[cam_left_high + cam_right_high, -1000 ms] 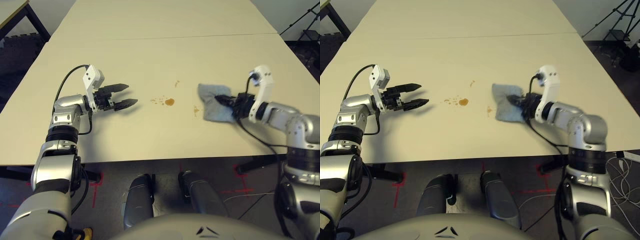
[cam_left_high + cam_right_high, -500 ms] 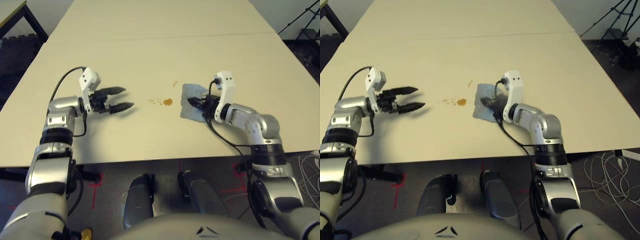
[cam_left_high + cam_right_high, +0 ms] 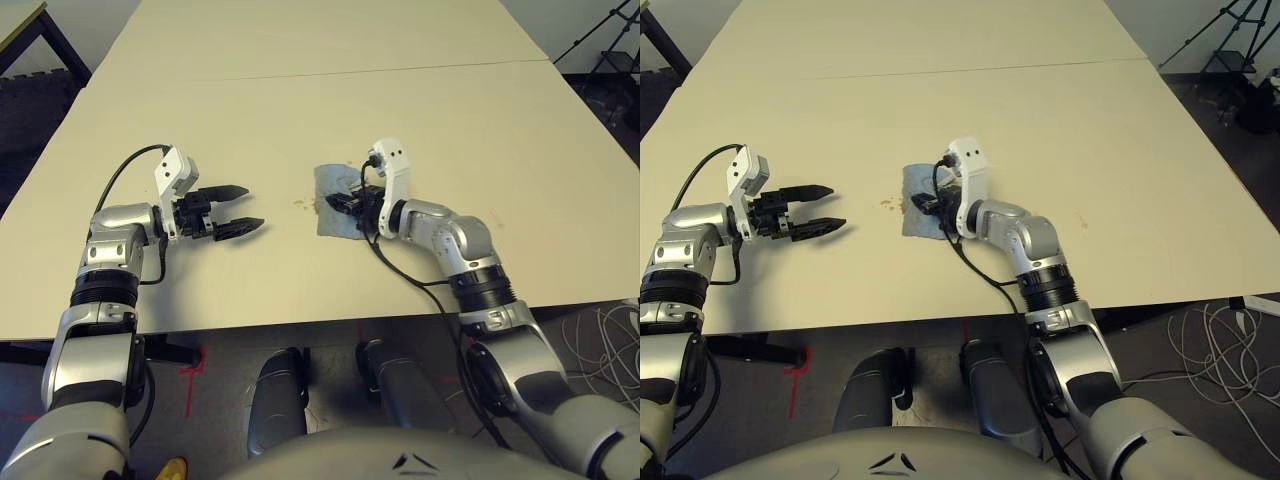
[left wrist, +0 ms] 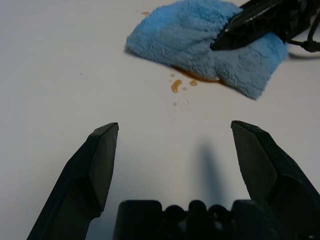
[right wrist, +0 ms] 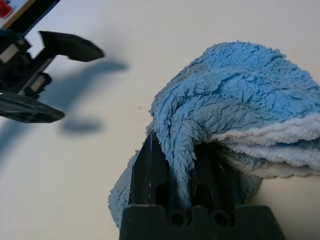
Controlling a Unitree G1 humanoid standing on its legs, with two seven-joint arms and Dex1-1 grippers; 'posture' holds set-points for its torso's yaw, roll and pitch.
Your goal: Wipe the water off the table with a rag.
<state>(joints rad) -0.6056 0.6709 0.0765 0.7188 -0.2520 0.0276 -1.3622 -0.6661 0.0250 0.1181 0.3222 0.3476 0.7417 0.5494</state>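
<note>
Right gripper (image 3: 345,206) clenched on blue rag (image 3: 333,190), pressed flat mid-table (image 3: 300,110). Remaining amber drops (image 4: 176,86) lie just leftward of rag edge, toward idle, spread left gripper (image 3: 243,207).

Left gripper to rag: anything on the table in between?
A few small water drops by the rag edge; otherwise bare table ahead of the left gripper, per left wrist view.

Rag (image 3: 338,200) lies on table (image 3: 300,110), right of water (image 4: 176,85).
</note>
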